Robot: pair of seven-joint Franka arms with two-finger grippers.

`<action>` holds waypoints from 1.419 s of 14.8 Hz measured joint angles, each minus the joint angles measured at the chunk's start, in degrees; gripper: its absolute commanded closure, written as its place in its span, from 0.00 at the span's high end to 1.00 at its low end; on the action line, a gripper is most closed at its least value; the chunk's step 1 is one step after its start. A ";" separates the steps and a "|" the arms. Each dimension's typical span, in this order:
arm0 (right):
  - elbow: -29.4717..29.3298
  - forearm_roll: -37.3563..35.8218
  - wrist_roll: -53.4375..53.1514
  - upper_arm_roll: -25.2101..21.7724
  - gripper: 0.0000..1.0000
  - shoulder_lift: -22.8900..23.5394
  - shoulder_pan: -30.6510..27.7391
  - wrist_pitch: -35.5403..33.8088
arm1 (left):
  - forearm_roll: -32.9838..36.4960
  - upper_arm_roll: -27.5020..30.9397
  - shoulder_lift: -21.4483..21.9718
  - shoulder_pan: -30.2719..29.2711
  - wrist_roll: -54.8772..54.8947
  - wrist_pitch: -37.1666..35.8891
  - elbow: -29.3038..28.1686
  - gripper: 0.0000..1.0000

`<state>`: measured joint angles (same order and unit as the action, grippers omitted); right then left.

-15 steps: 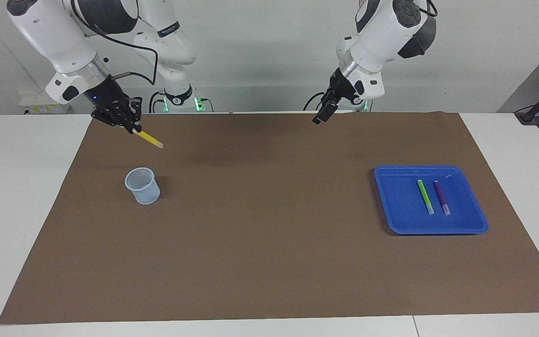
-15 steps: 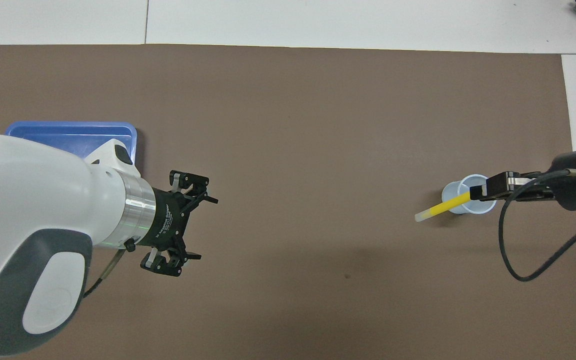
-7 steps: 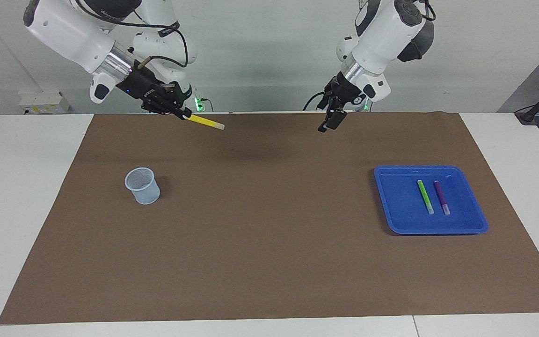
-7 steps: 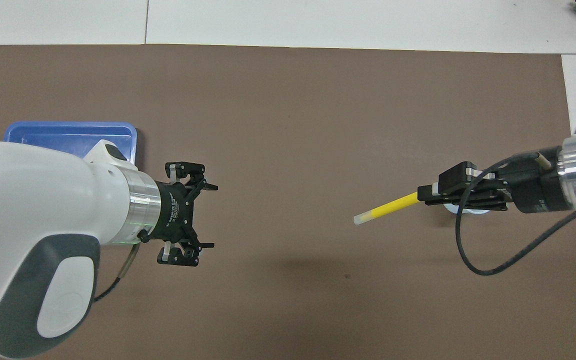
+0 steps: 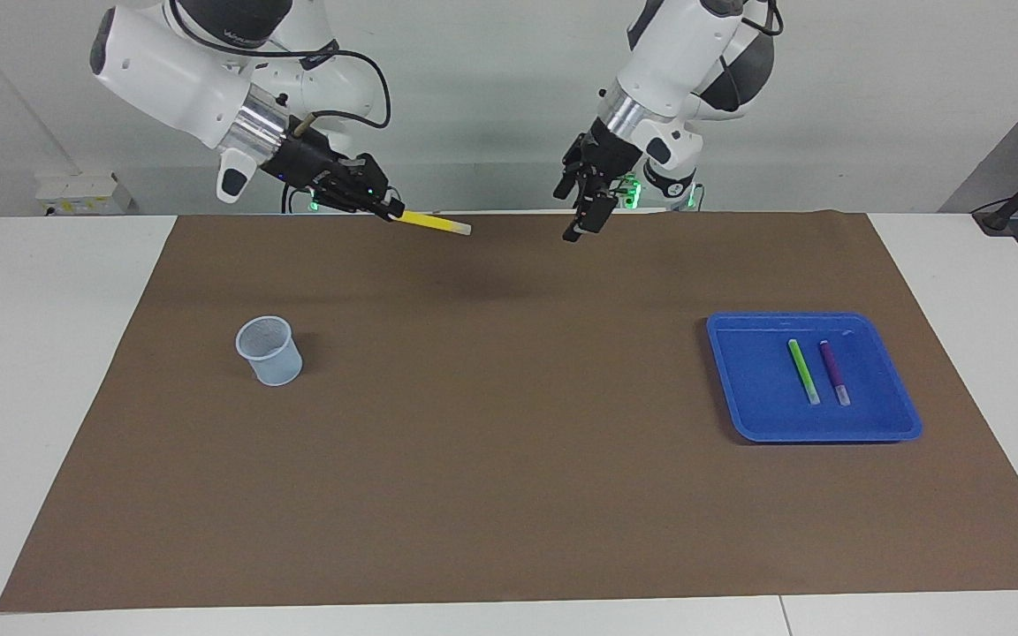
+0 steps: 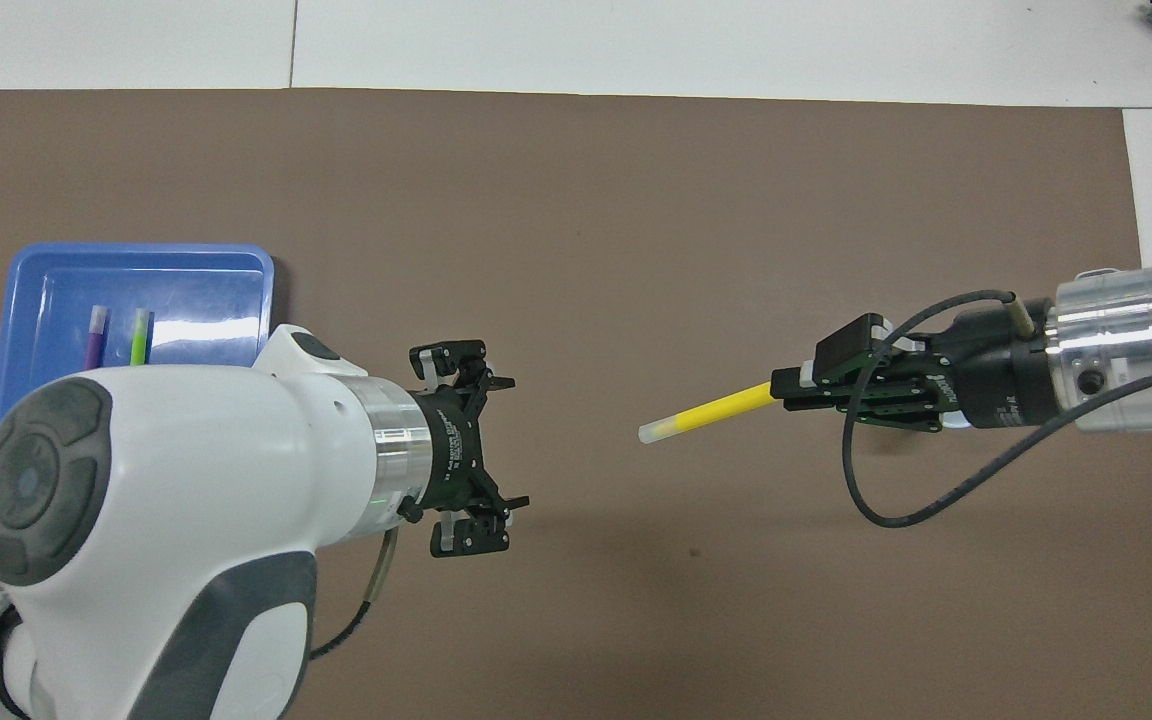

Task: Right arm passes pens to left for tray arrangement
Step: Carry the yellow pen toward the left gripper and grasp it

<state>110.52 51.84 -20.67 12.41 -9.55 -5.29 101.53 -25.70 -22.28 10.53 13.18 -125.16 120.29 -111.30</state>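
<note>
I hold the yellow pen (image 5: 435, 224) clamped in my right hand (image 5: 390, 210), raised over bare brown mat (image 5: 491, 459), pale tip toward my left hand (image 5: 581, 212), fingers apart, a clear gap between. Green pen (image 5: 802, 371) and purple pen (image 5: 834, 372) lie in the tray (image 5: 743, 389).

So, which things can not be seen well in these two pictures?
- Cup: in the overhead view, covered by the right gripper.
- Green pen and purple pen: lower ends hidden by the left arm overhead.
- Tray: its near corner covered likewise.

Pale cup (image 5: 269, 351), seemingly empty; brown mat (image 5: 509, 495).
</note>
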 measured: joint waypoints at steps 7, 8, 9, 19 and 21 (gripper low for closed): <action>1.08 3.28 -3.45 -0.07 0.00 -0.41 0.09 0.20 | 12.93 -1.29 -9.08 6.34 -21.55 2.33 10.37 1.00; 1.11 3.29 -3.55 -0.07 0.00 -0.42 0.09 0.20 | 13.36 -1.30 -10.39 6.73 -23.08 2.06 11.88 1.00; 1.14 3.29 -3.56 -0.07 0.00 -0.44 0.09 0.20 | 13.84 -1.31 -11.19 7.00 -24.74 1.91 12.83 1.00; 1.30 4.49 -3.63 -0.08 0.00 -0.51 0.10 0.20 | 14.95 -1.37 -11.70 9.04 -28.64 1.89 13.52 0.49; 1.32 4.49 -3.63 -0.08 0.00 -0.51 0.10 0.20 | 15.16 -1.39 -11.70 9.09 -28.64 1.73 13.53 0.37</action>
<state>111.84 56.32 -24.30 12.33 -10.06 -5.19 101.72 -10.54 -23.67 -1.17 22.27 -153.81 122.02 -97.77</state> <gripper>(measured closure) 0.811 0.427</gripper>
